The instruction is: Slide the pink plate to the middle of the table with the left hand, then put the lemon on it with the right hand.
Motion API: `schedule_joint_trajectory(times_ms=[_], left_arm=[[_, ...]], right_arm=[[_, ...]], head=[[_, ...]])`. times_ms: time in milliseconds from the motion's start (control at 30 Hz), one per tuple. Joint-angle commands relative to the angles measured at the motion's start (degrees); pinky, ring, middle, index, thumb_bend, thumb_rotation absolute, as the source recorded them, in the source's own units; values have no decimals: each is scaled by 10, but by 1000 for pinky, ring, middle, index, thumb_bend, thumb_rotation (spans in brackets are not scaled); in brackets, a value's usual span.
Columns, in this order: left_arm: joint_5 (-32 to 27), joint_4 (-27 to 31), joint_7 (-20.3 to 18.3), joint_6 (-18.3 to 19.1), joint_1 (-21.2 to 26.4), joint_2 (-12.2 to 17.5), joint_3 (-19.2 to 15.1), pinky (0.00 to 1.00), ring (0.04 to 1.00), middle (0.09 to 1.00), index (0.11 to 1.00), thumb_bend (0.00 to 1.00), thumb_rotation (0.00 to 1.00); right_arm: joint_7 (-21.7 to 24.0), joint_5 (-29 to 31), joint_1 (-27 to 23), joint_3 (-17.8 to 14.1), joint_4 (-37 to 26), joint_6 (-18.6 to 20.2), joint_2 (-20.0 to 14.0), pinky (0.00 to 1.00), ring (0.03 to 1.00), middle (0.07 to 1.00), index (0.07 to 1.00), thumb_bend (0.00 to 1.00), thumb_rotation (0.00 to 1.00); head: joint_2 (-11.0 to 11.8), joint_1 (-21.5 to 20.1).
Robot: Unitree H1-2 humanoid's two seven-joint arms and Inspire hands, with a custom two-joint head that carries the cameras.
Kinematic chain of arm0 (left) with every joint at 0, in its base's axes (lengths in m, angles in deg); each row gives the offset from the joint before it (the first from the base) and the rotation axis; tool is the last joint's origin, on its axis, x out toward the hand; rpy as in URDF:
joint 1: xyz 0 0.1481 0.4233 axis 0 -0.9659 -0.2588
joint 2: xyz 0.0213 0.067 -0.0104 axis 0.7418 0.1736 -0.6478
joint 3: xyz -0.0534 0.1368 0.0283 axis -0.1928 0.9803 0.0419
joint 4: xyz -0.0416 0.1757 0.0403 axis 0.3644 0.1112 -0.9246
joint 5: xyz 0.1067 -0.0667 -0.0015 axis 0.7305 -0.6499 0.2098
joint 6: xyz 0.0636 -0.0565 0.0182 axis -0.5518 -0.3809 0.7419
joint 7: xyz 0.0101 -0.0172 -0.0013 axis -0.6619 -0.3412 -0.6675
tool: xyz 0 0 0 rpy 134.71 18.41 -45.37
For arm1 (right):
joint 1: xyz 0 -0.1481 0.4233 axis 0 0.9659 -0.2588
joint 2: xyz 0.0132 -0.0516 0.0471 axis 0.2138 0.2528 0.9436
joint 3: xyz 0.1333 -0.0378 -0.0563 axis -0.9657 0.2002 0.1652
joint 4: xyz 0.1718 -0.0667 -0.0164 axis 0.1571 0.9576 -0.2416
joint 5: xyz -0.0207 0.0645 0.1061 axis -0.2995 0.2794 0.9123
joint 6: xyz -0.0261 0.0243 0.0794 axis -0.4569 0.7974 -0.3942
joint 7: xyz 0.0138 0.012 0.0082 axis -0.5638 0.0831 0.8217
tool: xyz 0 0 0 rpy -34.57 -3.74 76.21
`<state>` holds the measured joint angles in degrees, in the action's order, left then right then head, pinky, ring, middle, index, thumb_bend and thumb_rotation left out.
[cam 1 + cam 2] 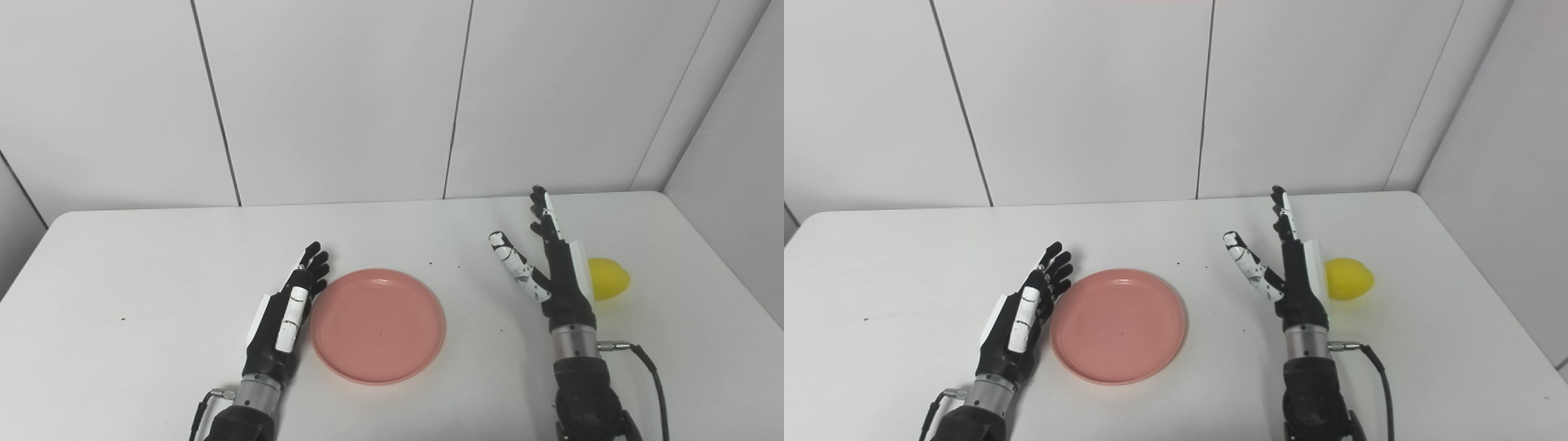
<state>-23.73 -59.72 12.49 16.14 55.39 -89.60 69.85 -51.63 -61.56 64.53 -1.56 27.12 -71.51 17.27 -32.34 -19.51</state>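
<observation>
Pink plate (377, 326), counter (153, 275) centre: my left hand (283, 318) flat at its 9 o'clock rim, fingers apart, empty. My right hand (551, 269) upright, fingers spread, empty; lemon (609, 278) just beside at its 3 o'clock.

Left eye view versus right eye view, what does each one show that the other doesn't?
The left eye view shows the lemon more hidden behind the right hand, plus a grey wall strip at far left. The right eye view shows more of the yellow lemon beside that hand. Both share the round pink plastic plate near mid-table, the open left hand at its left rim, and the white table.
</observation>
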Motion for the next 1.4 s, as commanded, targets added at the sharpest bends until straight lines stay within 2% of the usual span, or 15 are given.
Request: schedule_joint_trajectory(times_ms=[0,133,233,300,467,633,833,1000,1367], left_arm=[[3,-14,4,-24,0,-8,-1,940,941,950,946,706,1000],[1,-11,4,-23,-2,-9,-3,943,943,947,943,708,1000],[0,-9,6,-22,-3,-11,-6,948,947,951,947,707,1000],[-2,-9,5,-22,-4,-11,-9,948,946,950,946,706,1000],[-8,-15,0,-29,-3,-6,-15,947,944,950,944,702,1000],[-10,-16,-5,-30,-2,-2,-20,945,941,949,942,712,1000],[-16,-25,-12,-38,3,4,-22,955,954,962,956,701,1000],[-25,-20,-14,-31,4,4,-24,965,960,966,960,684,1000],[-27,-15,-14,-26,3,7,-21,976,966,969,967,651,1000]], right_arm=[[-17,-38,-23,-9,-29,32,-15,933,955,954,963,787,632],[-23,-95,-23,-14,-40,67,-37,843,926,958,963,855,617],[-33,-115,-26,-21,-33,70,-53,817,913,948,952,882,513],[-35,-128,-28,-26,-33,84,-62,810,907,942,950,890,505],[-22,-160,-30,-35,-46,151,-76,778,894,927,949,912,481],[-13,-158,-31,-40,-51,184,-84,768,900,933,954,935,446],[-24,-162,-33,-48,-30,194,-102,768,892,924,936,950,389],[-14,-162,-34,-50,-16,213,-111,751,873,908,922,935,356],[8,-106,-34,-48,14,226,-116,763,890,918,919,947,316]], head=[[0,-2],[1,-9],[3,-17],[5,-27],[10,-43],[13,-61],[16,-68],[16,-70],[15,-68]])
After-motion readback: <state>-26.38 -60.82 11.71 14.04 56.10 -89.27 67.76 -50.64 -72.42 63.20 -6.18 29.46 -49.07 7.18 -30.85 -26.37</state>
